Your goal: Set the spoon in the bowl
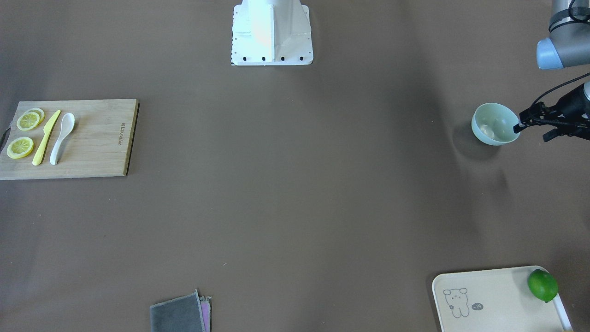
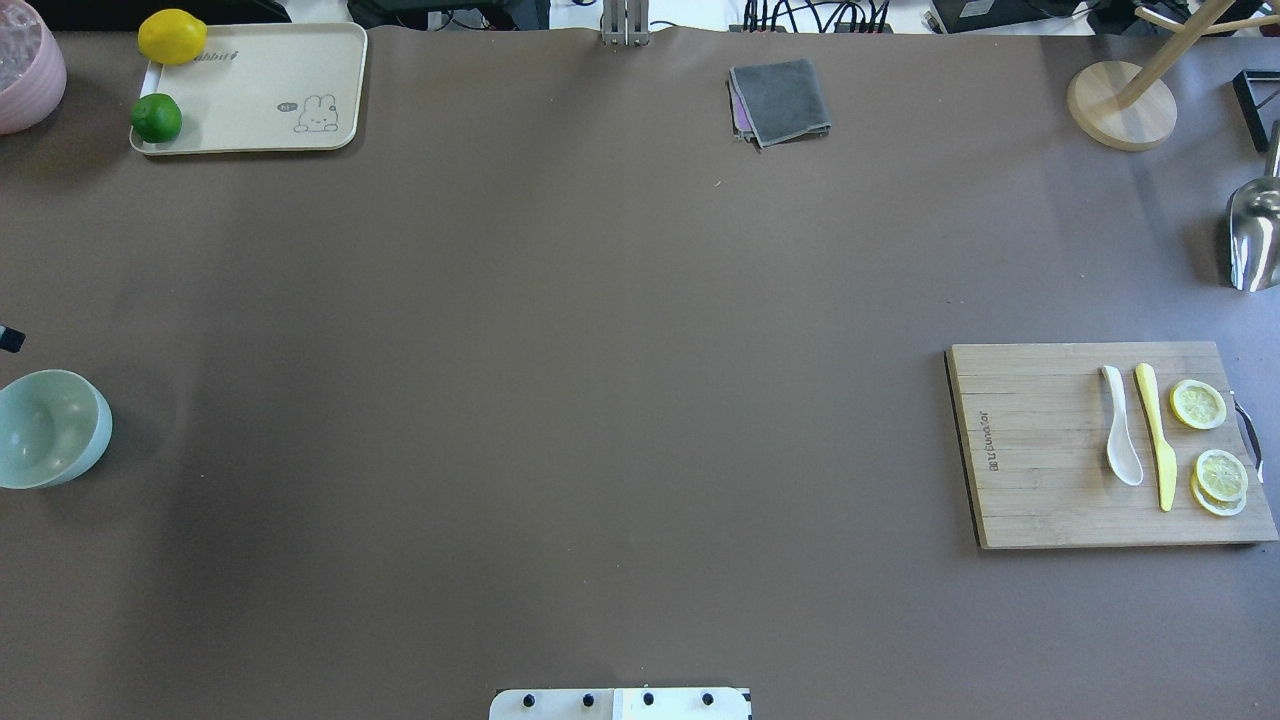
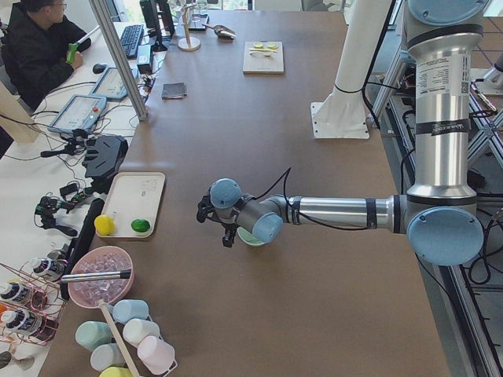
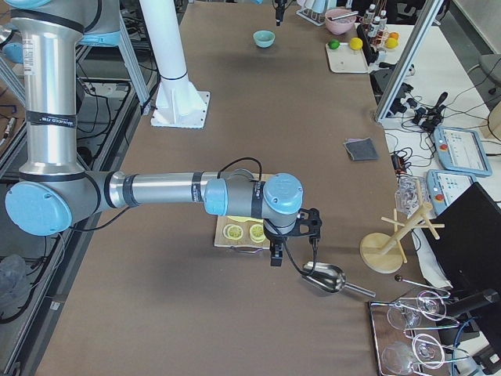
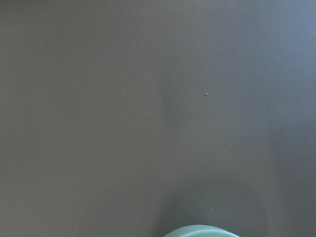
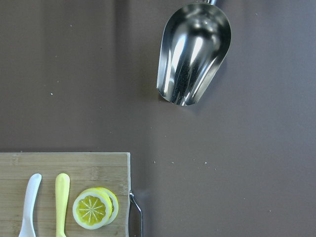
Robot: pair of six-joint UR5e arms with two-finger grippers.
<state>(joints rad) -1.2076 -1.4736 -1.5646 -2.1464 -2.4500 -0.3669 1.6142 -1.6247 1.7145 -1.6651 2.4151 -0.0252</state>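
Note:
The white spoon [image 1: 62, 137] lies on a wooden cutting board [image 1: 92, 147], beside a yellow knife [image 1: 46, 137]; it also shows in the overhead view [image 2: 1120, 425] and the right wrist view [image 6: 29, 205]. The mint-green bowl [image 1: 494, 123] stands upright at the far opposite end of the table [image 2: 45, 428]. My left gripper [image 1: 532, 132] hovers open and empty right beside the bowl's rim. My right gripper [image 4: 290, 239] hangs above the table just past the board's end, near a metal scoop; it is open.
Lemon slices [image 1: 25, 133] lie on the board. A metal scoop [image 6: 192, 54] lies beyond the board. A cream tray [image 2: 260, 100] holds a lime and a lemon. A grey cloth [image 2: 782, 100], a wooden stand [image 2: 1120, 105] and a pink bowl [image 2: 25, 70] sit at the far edge.

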